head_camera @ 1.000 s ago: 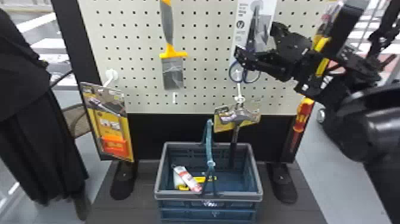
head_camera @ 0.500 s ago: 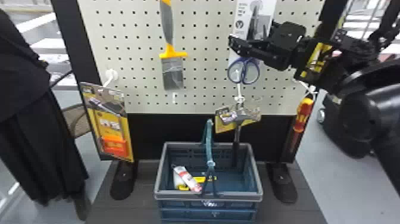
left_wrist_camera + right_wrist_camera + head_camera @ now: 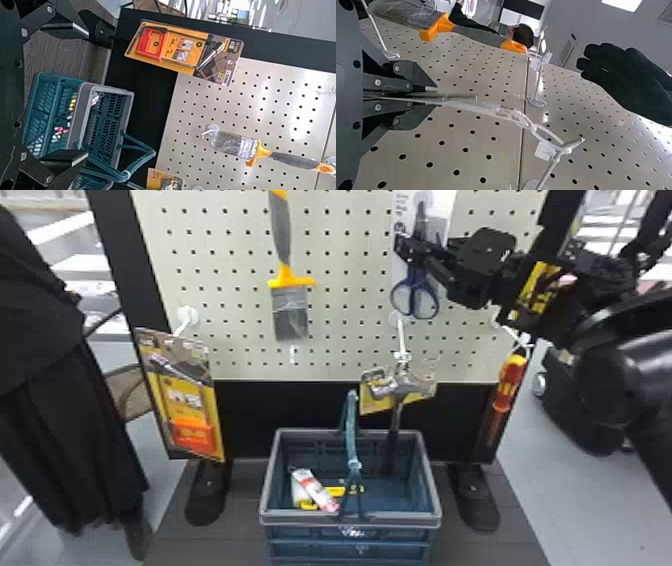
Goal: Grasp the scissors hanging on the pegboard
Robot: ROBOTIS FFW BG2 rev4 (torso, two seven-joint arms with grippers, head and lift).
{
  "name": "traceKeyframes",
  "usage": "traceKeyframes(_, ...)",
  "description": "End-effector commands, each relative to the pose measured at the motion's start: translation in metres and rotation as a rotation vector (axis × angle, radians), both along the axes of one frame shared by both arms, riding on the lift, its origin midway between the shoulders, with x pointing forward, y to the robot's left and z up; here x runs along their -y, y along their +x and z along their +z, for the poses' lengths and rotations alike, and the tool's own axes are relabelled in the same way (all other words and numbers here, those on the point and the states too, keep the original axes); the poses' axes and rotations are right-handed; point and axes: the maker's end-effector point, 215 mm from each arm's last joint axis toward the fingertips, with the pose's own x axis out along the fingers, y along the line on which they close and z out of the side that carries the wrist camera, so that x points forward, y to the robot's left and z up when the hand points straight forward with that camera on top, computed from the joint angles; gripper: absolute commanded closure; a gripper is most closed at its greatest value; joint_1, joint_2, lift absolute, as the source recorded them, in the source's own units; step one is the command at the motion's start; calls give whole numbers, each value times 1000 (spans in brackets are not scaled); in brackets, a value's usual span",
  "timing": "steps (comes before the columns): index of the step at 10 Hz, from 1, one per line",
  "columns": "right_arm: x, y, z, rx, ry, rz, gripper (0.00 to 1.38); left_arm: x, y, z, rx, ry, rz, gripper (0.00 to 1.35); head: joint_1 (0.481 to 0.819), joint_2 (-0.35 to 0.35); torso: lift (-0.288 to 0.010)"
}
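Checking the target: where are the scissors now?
Head view: the scissors are at the upper right of the pegboard, right of the paintbrush, with the right gripper at their blades.

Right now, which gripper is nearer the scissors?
Right. The right gripper is at the scissors on the pegboard, jaws closed on them above the blue handles. The left gripper is well off, jaws open, facing the basket.

Head camera looks down at the pegboard (image 3: 225, 265), which both wrist cameras (turned sideways) also face.
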Motion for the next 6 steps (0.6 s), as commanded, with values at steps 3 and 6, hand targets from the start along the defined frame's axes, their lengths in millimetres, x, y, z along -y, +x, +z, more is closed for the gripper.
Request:
traceKeyframes(3, 0, -1, -1, 1, -2, -1, 1286, 0, 0, 0, 0, -1, 1, 233, 549, 0, -100)
traceKeyframes(6, 0, -1, -2, -3, 3, 0, 1286, 0, 0, 0, 0, -1, 1, 233, 549, 0, -100)
